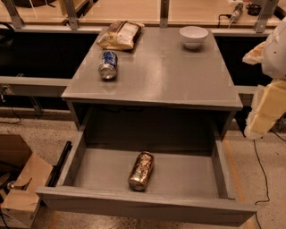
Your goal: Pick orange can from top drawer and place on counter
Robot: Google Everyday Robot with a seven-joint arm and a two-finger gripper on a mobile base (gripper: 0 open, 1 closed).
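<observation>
The orange can (141, 171) lies on its side in the middle of the open top drawer (147, 206), near the front panel. The drawer is pulled fully out of the grey cabinet. The counter (165, 74) is the cabinet's flat grey top, above and behind the drawer. My gripper (264, 111) is at the right edge of the view, beside the cabinet's right front corner, raised above the drawer and well to the right of the can. It holds nothing that I can see.
On the counter a blue-and-white can (108, 65) lies at the left, a chip bag (120, 35) at the back left and a white bowl (193, 36) at the back right. A cardboard box (20, 188) stands on the floor at the left. A pale wooden bench (134, 11) runs behind.
</observation>
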